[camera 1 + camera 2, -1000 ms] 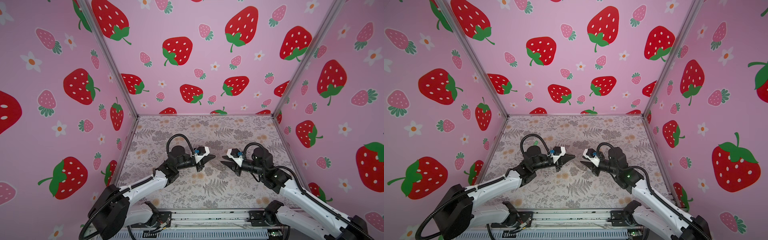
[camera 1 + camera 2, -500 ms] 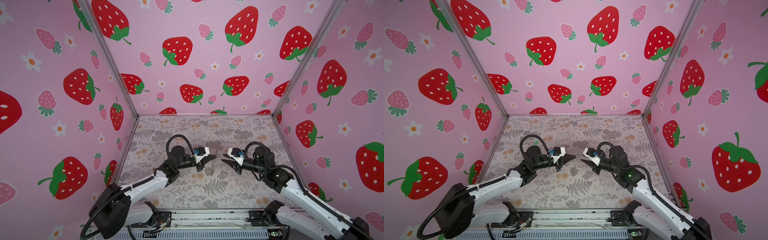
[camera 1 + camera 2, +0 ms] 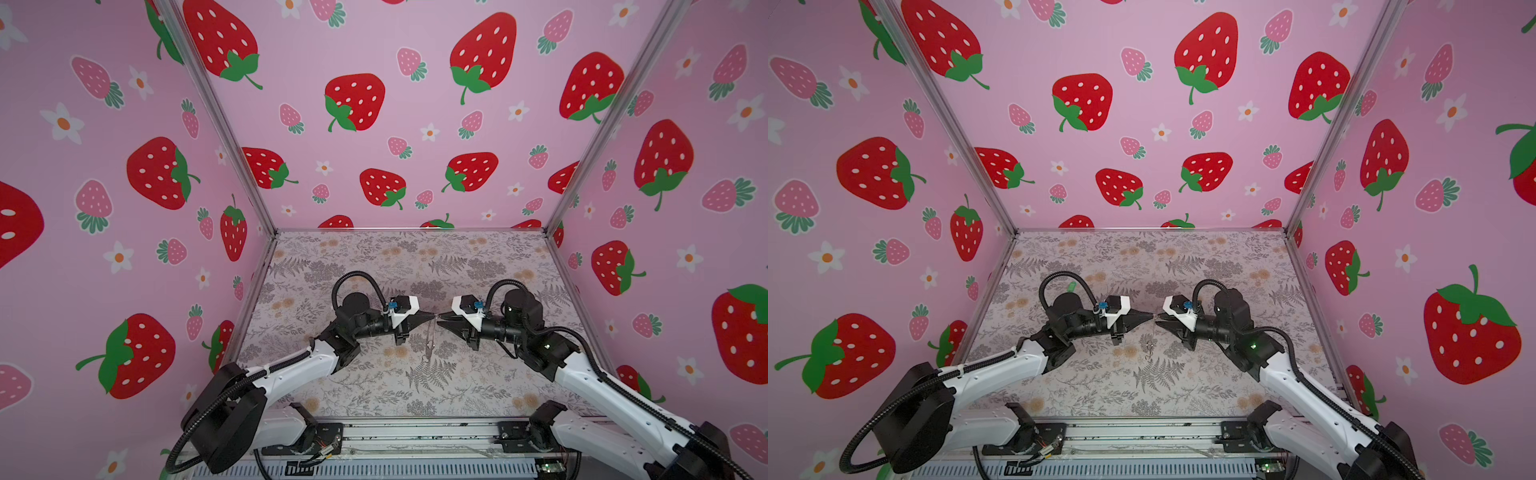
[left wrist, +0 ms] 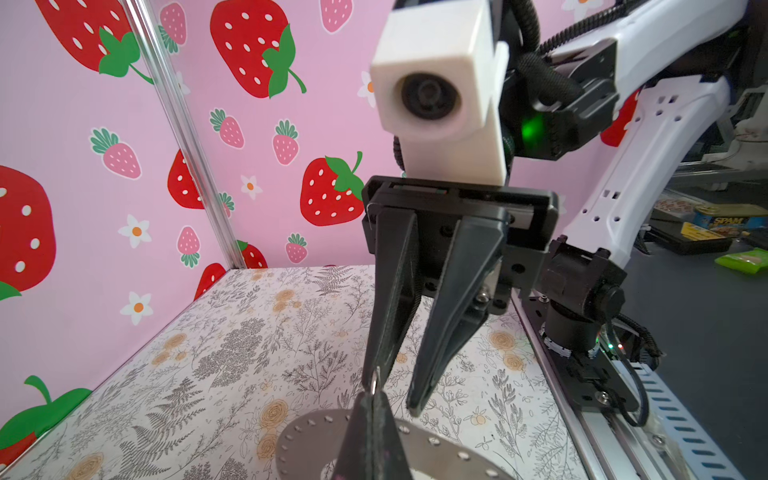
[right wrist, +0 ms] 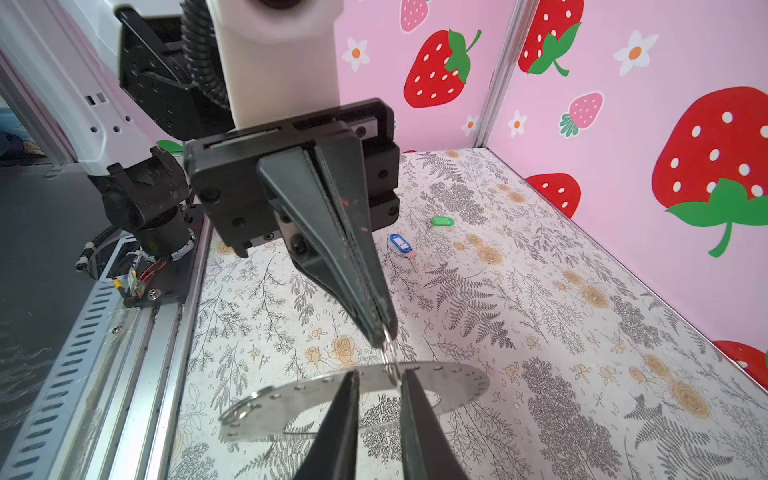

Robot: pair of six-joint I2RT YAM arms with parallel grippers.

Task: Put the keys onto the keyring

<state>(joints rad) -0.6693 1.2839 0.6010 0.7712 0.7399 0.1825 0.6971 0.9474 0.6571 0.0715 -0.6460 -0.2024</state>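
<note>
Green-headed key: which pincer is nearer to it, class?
Left. The green-headed key lies on the table behind the left pincer; the right pincer sits farther off, tip to tip with it.

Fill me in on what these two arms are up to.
The left gripper is shut on a small wire loop in mid-air, and the flat grey keyring seems to hang from that loop. The right gripper faces it tip to tip, jaws apart around the same loop. The blue-tagged key and green-tagged key lie on the table, neither on the ring yet.
</note>
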